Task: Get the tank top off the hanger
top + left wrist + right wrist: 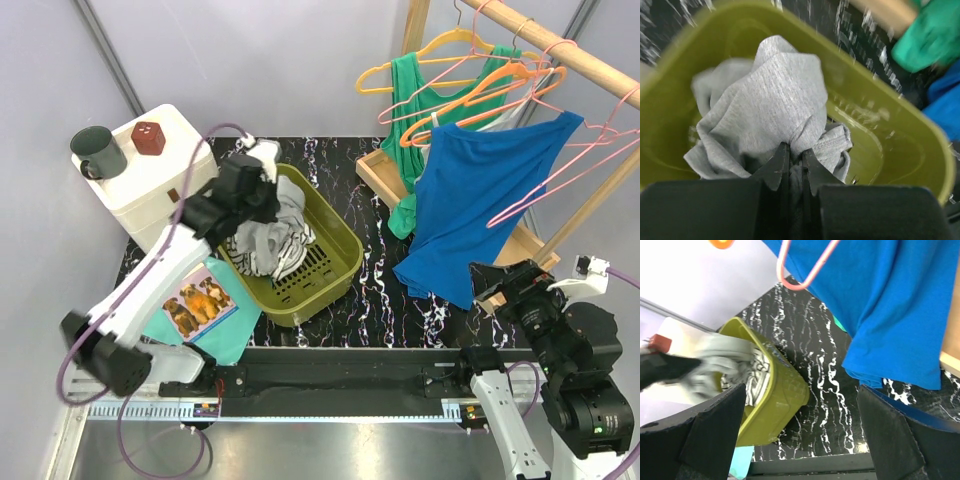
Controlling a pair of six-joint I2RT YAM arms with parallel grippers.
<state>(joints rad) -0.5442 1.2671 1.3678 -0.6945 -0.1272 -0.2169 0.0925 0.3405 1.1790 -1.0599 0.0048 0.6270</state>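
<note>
The left tool [796,150] was pinched together on a fold of a crumpled grey jersey garment [770,95], holding it just over the olive-green plastic basket [328,285] on the left half of the black marbled surface [380,290]. That grey piece looked like one already off the rack and about to be dropped. The step in hand therefore seemed to be the drop-off, with the next garment waiting.

The blue cotton tank top [480,190] hung on an orange hanger [796,287] from the round wooden rail [560,45] over the right edge of the surface, its hem trailing low toward the near right corner. The right tool [802,400] stood with its jaws wide apart and empty, just below and in front of that hem, near but not touching it.

The next move probably called for the right tool to rise, close on the blue fabric and pull it down off the hanger's shoulder.
</note>
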